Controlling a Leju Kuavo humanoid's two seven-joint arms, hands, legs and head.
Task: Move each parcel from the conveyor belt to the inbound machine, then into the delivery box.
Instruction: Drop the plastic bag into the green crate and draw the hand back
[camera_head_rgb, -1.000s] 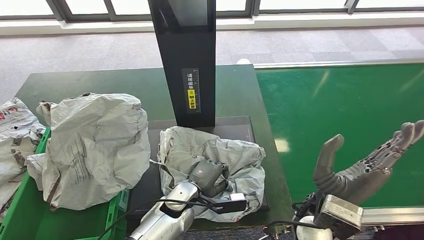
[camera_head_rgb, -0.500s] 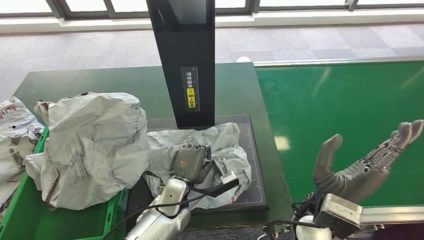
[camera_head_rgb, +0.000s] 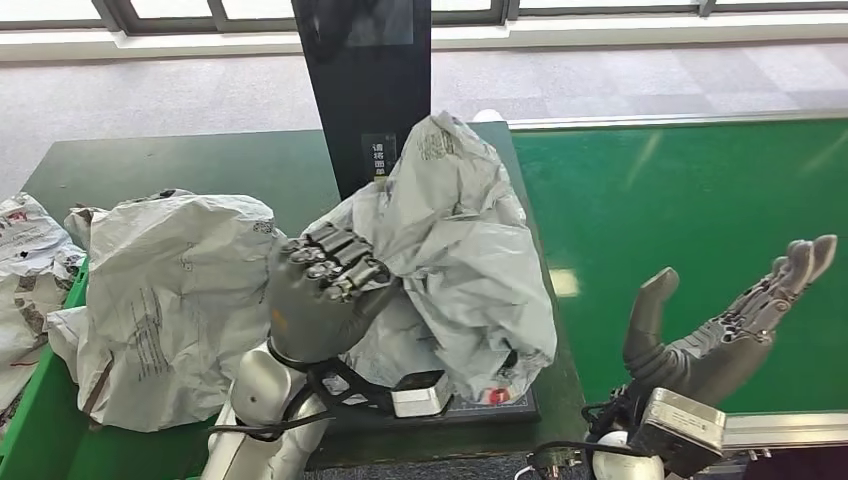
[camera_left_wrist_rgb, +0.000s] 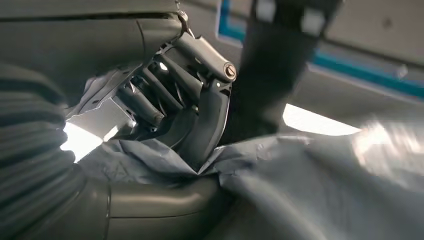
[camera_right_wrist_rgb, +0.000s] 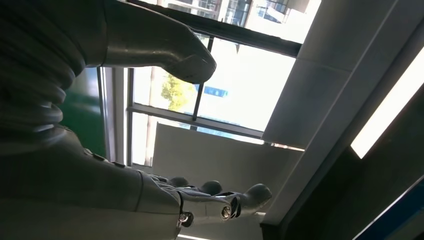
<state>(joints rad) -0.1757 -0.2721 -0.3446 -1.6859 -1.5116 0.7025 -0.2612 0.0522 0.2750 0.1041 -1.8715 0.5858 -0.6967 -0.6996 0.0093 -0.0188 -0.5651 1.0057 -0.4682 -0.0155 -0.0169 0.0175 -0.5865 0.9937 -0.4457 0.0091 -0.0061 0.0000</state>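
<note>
Parcel (camera_head_rgb: 455, 255) now up off the scanner plate (camera_head_rgb: 505, 408); a second ago it lay flat on the plate under the left hand (camera_head_rgb: 318, 295), half a second ago it was being bunched, now it hangs raised in front of the scanner post (camera_head_rgb: 365, 90), lower edge near the plate's front, contact unclear. Left hand has closed on the grey bag's near-left side, fingers curled into the plastic; the left wrist view shows fingers (camera_left_wrist_rgb: 200, 100) dug into crumpled film (camera_left_wrist_rgb: 310, 190). Right hand (camera_head_rgb: 730, 320) unchanged over all three moments: held up over the belt (camera_head_rgb: 700, 200), fingers spread, nothing in it; the right wrist view confirms it, thumb (camera_right_wrist_rgb: 165, 47) apart from the fingers.

Meaning: the machine step looks done for this parcel, and the lift looks like the start of the carry to the box (camera_head_rgb: 40, 440) at lower left.

Around: a big bagged parcel (camera_head_rgb: 170, 300) lies heaped in the box, across its full width, covering the back of the opening. More bags (camera_head_rgb: 25, 270) lie at far left. Dark table (camera_head_rgb: 200, 165) under everything. Belt surface in view has no parcels.

In the way: the heaped parcel covers the back of the box, so the held one likely has to go on top of it or in front of it. The bag is limp and held from one side, so it could sag, snag on the post or slip.
</note>
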